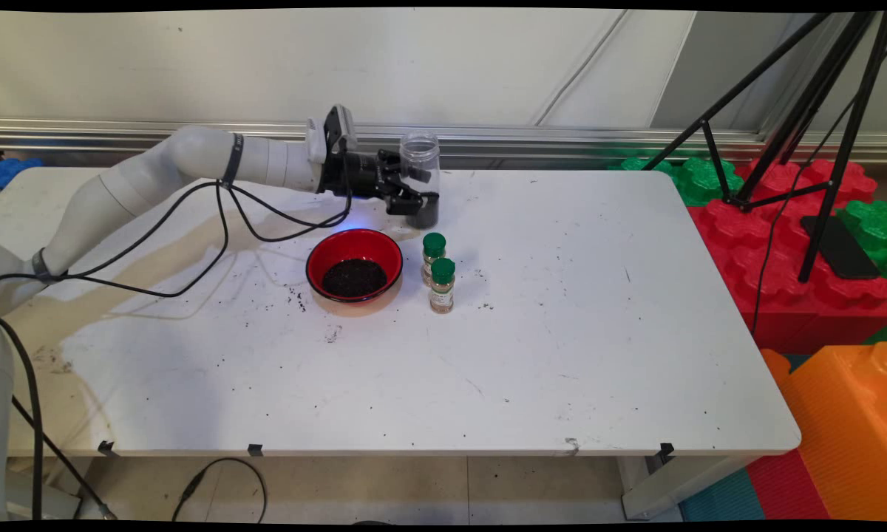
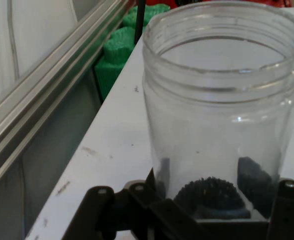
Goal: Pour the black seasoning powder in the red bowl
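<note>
My fingers [image 1: 414, 193] grip the clear jar [image 1: 420, 177] low, at its dark-filled base. Rigid, slick plastic, open top, light. Red bowl [image 1: 354, 264] sits just in front of them.

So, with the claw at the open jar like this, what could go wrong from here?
1. The jar has no lid and holds dark grains at its bottom, so tilting it could spill them; grains already lie scattered on the table.
2. The claw sits low on the jar, near its base, so the tall jar might tip.
3. The bowl and two green-capped bottles stand close in front; a swing could knock them.
</note>
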Controlling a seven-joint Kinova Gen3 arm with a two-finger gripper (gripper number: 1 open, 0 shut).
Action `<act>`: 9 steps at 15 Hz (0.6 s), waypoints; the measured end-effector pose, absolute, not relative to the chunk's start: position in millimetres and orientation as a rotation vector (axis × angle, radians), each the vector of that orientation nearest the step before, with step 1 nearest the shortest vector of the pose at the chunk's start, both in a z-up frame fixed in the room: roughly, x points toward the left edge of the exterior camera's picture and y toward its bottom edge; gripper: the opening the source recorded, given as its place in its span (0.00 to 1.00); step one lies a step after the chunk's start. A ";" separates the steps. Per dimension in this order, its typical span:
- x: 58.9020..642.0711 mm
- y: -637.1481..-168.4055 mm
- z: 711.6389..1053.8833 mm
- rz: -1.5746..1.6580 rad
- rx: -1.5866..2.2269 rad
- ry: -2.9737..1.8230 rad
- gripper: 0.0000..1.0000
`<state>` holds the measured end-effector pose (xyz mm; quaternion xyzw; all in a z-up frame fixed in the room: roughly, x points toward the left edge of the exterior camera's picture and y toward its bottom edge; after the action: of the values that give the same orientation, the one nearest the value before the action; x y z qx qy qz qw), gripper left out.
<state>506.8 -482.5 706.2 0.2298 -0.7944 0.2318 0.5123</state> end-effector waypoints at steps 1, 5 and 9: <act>507.7 -481.6 707.5 0.560 0.549 -1.910 0.00; 512.9 -475.9 716.3 0.572 0.530 -1.904 0.00; 521.0 -466.8 729.3 0.588 0.522 -1.894 0.00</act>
<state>521.0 -466.8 729.3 0.2175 -0.7897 0.2450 0.5187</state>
